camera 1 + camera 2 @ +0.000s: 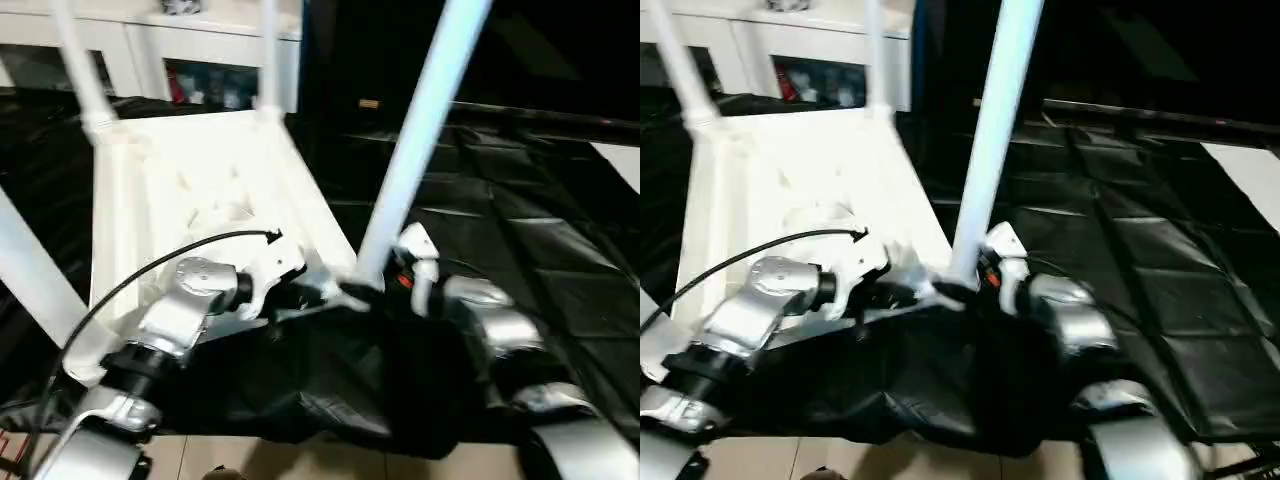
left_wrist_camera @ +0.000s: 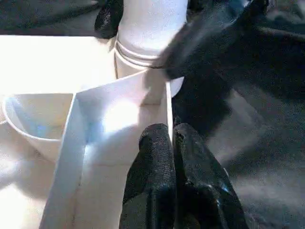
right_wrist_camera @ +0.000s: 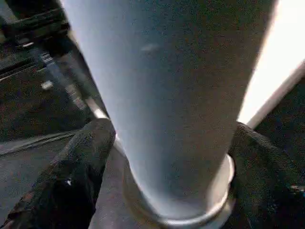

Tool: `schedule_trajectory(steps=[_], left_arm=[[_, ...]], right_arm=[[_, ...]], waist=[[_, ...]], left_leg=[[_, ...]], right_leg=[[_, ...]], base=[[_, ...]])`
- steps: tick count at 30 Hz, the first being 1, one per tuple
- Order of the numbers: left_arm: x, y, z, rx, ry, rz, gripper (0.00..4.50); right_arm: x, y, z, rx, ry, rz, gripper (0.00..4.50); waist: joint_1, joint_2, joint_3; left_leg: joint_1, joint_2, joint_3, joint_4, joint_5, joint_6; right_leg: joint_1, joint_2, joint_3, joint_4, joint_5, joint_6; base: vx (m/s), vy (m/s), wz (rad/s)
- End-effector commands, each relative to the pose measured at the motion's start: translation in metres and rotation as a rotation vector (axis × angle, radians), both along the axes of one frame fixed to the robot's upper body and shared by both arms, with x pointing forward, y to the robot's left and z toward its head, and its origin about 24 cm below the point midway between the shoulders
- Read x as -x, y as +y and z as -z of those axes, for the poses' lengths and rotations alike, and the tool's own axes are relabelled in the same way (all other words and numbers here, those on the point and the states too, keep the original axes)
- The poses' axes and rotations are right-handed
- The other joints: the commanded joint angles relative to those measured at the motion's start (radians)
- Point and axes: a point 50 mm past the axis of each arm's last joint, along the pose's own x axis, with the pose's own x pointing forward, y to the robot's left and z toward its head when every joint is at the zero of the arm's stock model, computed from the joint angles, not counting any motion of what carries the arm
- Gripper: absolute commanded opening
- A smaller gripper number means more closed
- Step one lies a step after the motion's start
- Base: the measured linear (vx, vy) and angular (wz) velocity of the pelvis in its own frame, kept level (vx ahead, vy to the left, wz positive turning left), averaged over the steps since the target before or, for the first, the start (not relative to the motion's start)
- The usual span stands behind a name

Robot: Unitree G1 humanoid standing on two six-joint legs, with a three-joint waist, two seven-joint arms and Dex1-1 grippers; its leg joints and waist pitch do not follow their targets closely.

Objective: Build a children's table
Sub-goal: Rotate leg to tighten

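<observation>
1. On the black sheeting (image 1: 520, 250) over the floor, the children's table (image 1: 200, 190) lies upside down, ribbed underside up, its legs rising from the corner sockets.
2. At the corner nearest the robot, toward 5 o'clock of the tabletop, the near leg (image 1: 415, 140) stands tilted in its socket.
3. Right hand (image 3: 167, 191) straddles that leg's base, one black finger (image 3: 76, 176) on each side, closed onto it.
4. Left hand (image 2: 172, 157) pinches the thin white rim wall beside the same socket, fingers nearly together.
5. At 12 o'clock, beyond the table, a white cabinet (image 1: 180, 50) with glass doors stands against the wall.
6. A black cable (image 1: 150, 270) arcs over the left forearm.
</observation>
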Motion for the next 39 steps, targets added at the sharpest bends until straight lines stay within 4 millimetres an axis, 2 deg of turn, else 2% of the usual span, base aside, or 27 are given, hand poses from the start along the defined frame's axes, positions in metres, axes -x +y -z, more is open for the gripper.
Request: schedule_trajectory(steps=[1, 4, 5, 8, 13, 17, 19, 22, 23, 24, 25, 26, 27, 29, 31, 32, 34, 39], left_arm=[[-0.001, -0.014, -0.018, 0.078, -0.068, 0.098, 0.0], [-0.001, -0.006, -0.017, 0.067, -0.041, 0.114, 0.0], [-0.001, -0.006, -0.017, 0.066, -0.041, 0.115, 0.0], [-0.002, 0.0, -0.017, 0.045, -0.041, 0.116, 0.0], [-0.002, 0.006, -0.018, 0.042, -0.032, 0.126, 0.0], [-0.001, 0.006, -0.017, 0.042, -0.026, 0.131, 0.0], [-0.001, 0.002, -0.016, 0.055, -0.027, 0.117, 0.0], [-0.002, -0.003, -0.016, 0.062, -0.04, 0.087, 0.0], [-0.006, -0.011, -0.015, 0.066, -0.058, 0.026, 0.0], [-0.007, -0.012, -0.015, 0.065, -0.061, 0.018, 0.0], [-0.009, -0.015, -0.014, 0.061, -0.07, -0.014, 0.0], [-0.009, -0.016, -0.014, 0.061, -0.072, -0.021, 0.0], [-0.01, -0.019, -0.013, 0.062, -0.076, -0.037, 0.0], [-0.013, -0.028, -0.013, 0.065, -0.089, -0.077, 0.0], [-0.014, -0.035, -0.012, 0.068, -0.099, -0.106, 0.0], [-0.015, -0.038, -0.012, 0.071, -0.105, -0.129, 0.0], [-0.016, -0.043, -0.012, 0.072, -0.113, -0.159, 0.0], [-0.015, -0.053, -0.013, 0.071, -0.132, -0.184, 0.0]], right_arm=[[0.015, 0.004, 0.01, 0.0, 0.094, -0.139, 3.79], [0.017, -0.001, 0.011, 0.023, 0.114, -0.177, 3.44], [0.017, -0.001, 0.011, 0.023, 0.114, -0.178, 3.41], [0.018, -0.002, 0.012, 0.037, 0.12, -0.196, 3.08], [0.021, 0.002, 0.011, 0.007, 0.136, -0.234, 2.71], [0.023, 0.004, 0.013, 0.007, 0.145, -0.243, 2.63], [0.024, 0.008, 0.015, -0.011, 0.14, -0.215, 2.62], [0.02, 0.014, 0.016, -0.028, 0.112, -0.132, 2.61], [0.012, 0.022, 0.02, -0.023, 0.097, 0.032, 2.61], [0.01, 0.023, 0.02, -0.022, 0.098, 0.052, 2.61], [0.006, 0.026, 0.022, -0.019, 0.105, 0.133, 2.61], [0.005, 0.027, 0.023, -0.018, 0.106, 0.155, 2.61], [0.003, 0.029, 0.025, -0.015, 0.111, 0.207, 2.61], [0.0, 0.036, 0.03, -0.013, 0.117, 0.307, 2.61], [-0.002, 0.044, 0.032, -0.017, 0.13, 0.382, 2.6], [-0.004, 0.049, 0.032, -0.017, 0.134, 0.425, 2.6], [-0.007, 0.054, 0.033, -0.005, 0.133, 0.5, 2.6], [-0.013, 0.065, 0.029, 0.026, 0.071, 0.568, 2.6]], waist=[[-0.002, 0.012, -0.058], [0.008, 0.012, -0.057], [0.008, 0.009, -0.056], [0.01, 0.009, -0.056], [0.012, 0.011, -0.057], [0.012, 0.012, -0.059], [0.013, 0.015, -0.058], [0.01, 0.012, -0.058], [0.007, 0.015, -0.056], [0.003, 0.015, -0.053], [-0.002, 0.014, -0.05], [-0.005, 0.013, -0.05], [-0.007, 0.012, -0.051], [-0.021, 0.012, -0.048], [-0.027, 0.012, -0.047], [-0.029, 0.012, -0.047], [-0.035, 0.013, -0.048], [-0.045, 0.014, -0.049]], left_leg=[[0.012, 0.008, 0.013, -0.059, -0.252, 0.042], [0.012, 0.01, 0.014, -0.06, -0.272, 0.028], [0.013, 0.01, 0.014, -0.06, -0.275, 0.025], [0.013, 0.01, 0.012, -0.062, -0.292, 0.013], [0.012, 0.01, 0.012, -0.062, -0.271, 0.012], [0.011, 0.01, 0.013, -0.061, -0.259, 0.012], [0.013, 0.01, 0.013, -0.061, -0.272, 0.01], [0.012, 0.008, 0.011, -0.064, -0.284, 0.002], [0.014, 0.009, 0.01, -0.066, -0.298, -0.006], [0.015, 0.008, 0.01, -0.067, -0.314, -0.011], [0.013, 0.005, 0.006, -0.07, -0.347, -0.026], [0.014, 0.005, 0.004, -0.07, -0.358, -0.033], [0.019, 0.005, 0.003, -0.069, -0.375, -0.034], [0.014, 0.003, -0.001, -0.07, -0.395, -0.036], [0.015, 0.003, -0.004, -0.071, -0.407, -0.038], [0.014, 0.002, -0.005, -0.071, -0.413, -0.036], [0.019, 0.002, -0.005, -0.07, -0.426, -0.037], [0.015, 0.001, -0.004, -0.07, -0.429, -0.028]], right_leg=[[0.049, -0.032, 0.034, -0.063, -0.126, -0.236], [0.047, -0.037, 0.034, -0.064, -0.176, -0.227], [0.046, -0.037, 0.034, -0.066, -0.187, -0.225], [0.043, -0.04, 0.035, -0.069, -0.231, -0.211], [0.045, -0.038, 0.035, -0.065, -0.207, -0.21], [0.046, -0.038, 0.034, -0.062, -0.175, -0.221], [0.044, -0.038, 0.034, -0.064, -0.182, -0.221], [0.045, -0.039, 0.034, -0.065, -0.202, -0.214], [0.041, -0.041, 0.036, -0.068, -0.232, -0.207], [0.038, -0.04, 0.037, -0.072, -0.256, -0.202], [0.04, -0.043, 0.034, -0.077, -0.332, -0.181], [0.04, -0.044, 0.034, -0.081, -0.367, -0.169], [0.035, -0.047, 0.034, -0.088, -0.409, -0.154], [0.034, -0.046, 0.032, -0.093, -0.462, -0.134], [0.031, -0.047, 0.03, -0.099, -0.491, -0.118], [0.032, -0.046, 0.029, -0.099, -0.498, -0.115], [0.024, -0.045, 0.03, -0.101, -0.496, -0.115], [0.024, -0.042, 0.03, -0.101, -0.465, -0.118]], base=[[0.0, 0.0, 0.0], [0.0, 0.0, 0.0], [0.0, 0.0, 0.0], [0.0, 0.0, 0.0], [0.0, 0.0, 0.0], [0.0, 0.0, 0.0], [0.0, 0.0, 0.0], [0.0, 0.0, 0.0], [0.0, 0.0, 0.0], [0.0, 0.0, 0.0], [0.0, 0.0, 0.0], [0.0, 0.0, 0.0], [0.0, 0.0, 0.0], [0.0, 0.0, 0.0], [0.0, 0.0, 0.0], [0.0, 0.0, 0.0], [0.0, 0.0, 0.0], [0.0, 0.0, 0.0]])
